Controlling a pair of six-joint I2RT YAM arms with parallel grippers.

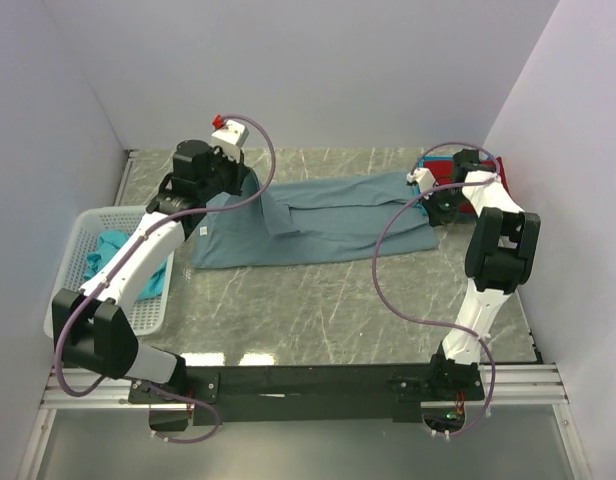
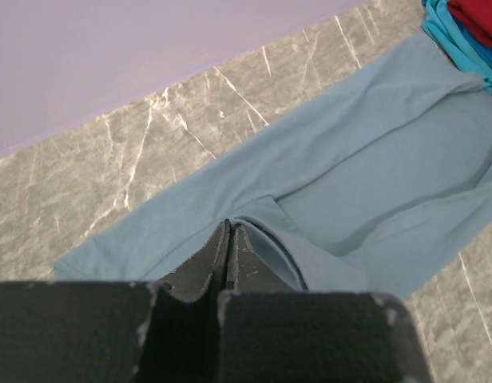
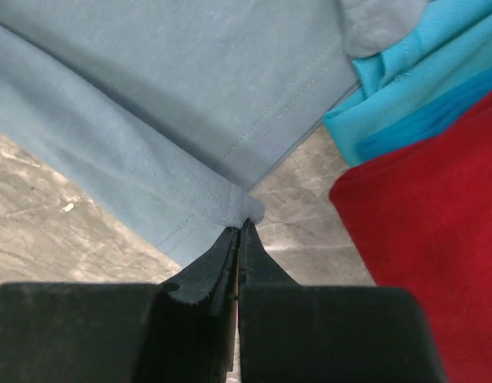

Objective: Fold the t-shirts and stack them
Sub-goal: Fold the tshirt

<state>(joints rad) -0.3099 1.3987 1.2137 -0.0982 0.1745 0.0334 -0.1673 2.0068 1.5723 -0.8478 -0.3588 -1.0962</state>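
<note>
The large slate blue-grey t-shirt (image 1: pixel 318 222) lies spread across the middle of the table, partly folded lengthwise. At the shirt's far left, my left gripper (image 1: pixel 247 171) is shut on a fold of its fabric (image 2: pixel 254 219); the fingertips (image 2: pixel 228 227) pinch the cloth. My right gripper (image 1: pixel 418 193) is shut on the shirt's right corner (image 3: pixel 242 209), a little above the table. Beside that corner lies a red t-shirt (image 3: pixel 438 239) on folded teal ones (image 3: pixel 414 80). Most of this pile (image 1: pixel 466 203) sits behind the right arm in the top view.
A white plastic basket (image 1: pixel 88 225) stands at the left edge with a crumpled teal t-shirt (image 1: pixel 110 250) inside, under the left arm. Purple walls close in the back and both sides. Bare marble tabletop (image 1: pixel 318 300) lies in front of the shirt.
</note>
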